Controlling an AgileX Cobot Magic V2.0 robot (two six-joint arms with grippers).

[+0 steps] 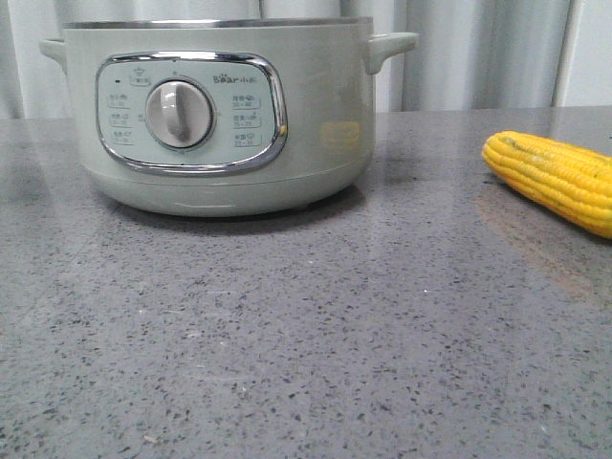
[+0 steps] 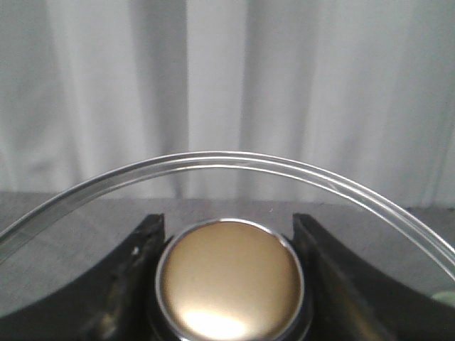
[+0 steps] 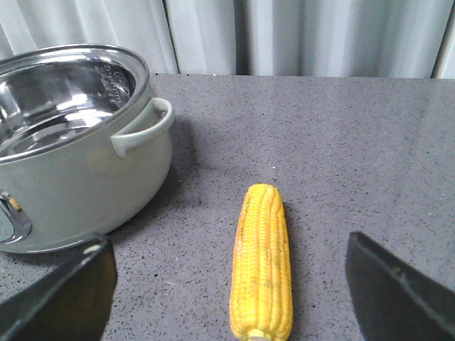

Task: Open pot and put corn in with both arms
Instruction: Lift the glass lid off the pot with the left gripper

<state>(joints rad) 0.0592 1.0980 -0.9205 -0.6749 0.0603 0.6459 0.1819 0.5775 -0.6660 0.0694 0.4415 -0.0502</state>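
Observation:
The pale-green pot (image 1: 225, 110) stands at the back left of the grey table, its dial facing me; it also shows in the right wrist view (image 3: 71, 149), with no lid on it and its steel inside bare. The yellow corn (image 1: 559, 177) lies on the table at the right. In the right wrist view the corn (image 3: 261, 263) lies below the wide-open fingers of my right gripper (image 3: 227, 284), on the table. My left gripper (image 2: 229, 277) is shut on the gold knob (image 2: 229, 280) of the glass lid (image 2: 234, 162) and holds it up. Neither gripper shows in the front view.
A pale curtain (image 1: 478, 48) hangs behind the table. The pot's side handle (image 3: 146, 128) sticks out toward the corn. Grey speckled tabletop (image 1: 306, 335) stretches in front of the pot.

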